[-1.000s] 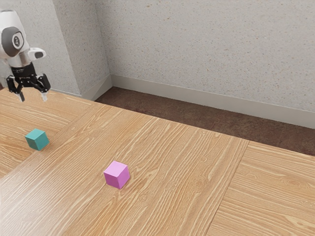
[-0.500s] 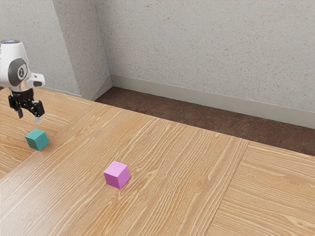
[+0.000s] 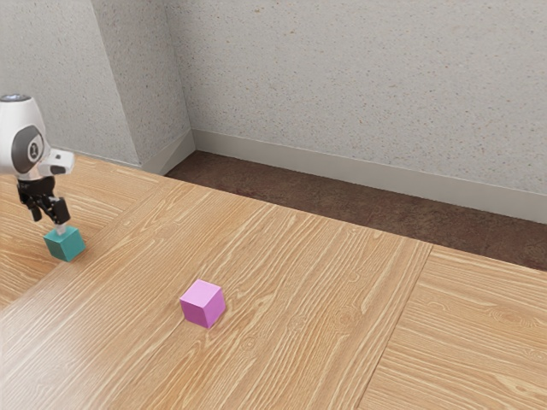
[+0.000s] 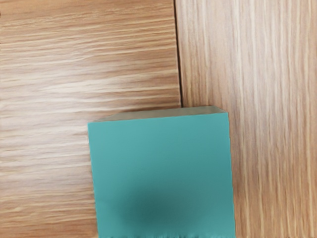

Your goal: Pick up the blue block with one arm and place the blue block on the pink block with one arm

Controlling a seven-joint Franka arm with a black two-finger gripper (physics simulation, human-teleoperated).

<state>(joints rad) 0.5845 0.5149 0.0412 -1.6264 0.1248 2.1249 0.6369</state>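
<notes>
A black pincer (image 3: 53, 220) hangs just above a teal block (image 3: 65, 244) on the wooden worktop (image 3: 342, 299), at the exterior view's left. I cannot tell whether the pincer is spread. The pink block (image 3: 202, 303) sits well apart. Descending off-centre could knock the teal block askew.

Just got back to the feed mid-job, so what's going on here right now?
The arm has its tool right above the blue block, which looks teal, near the exterior view's left edge. The block sits on the wooden table, not yet lifted. The pink block stands nearer the table's middle, apart from the blue one, with nothing on it.
</notes>
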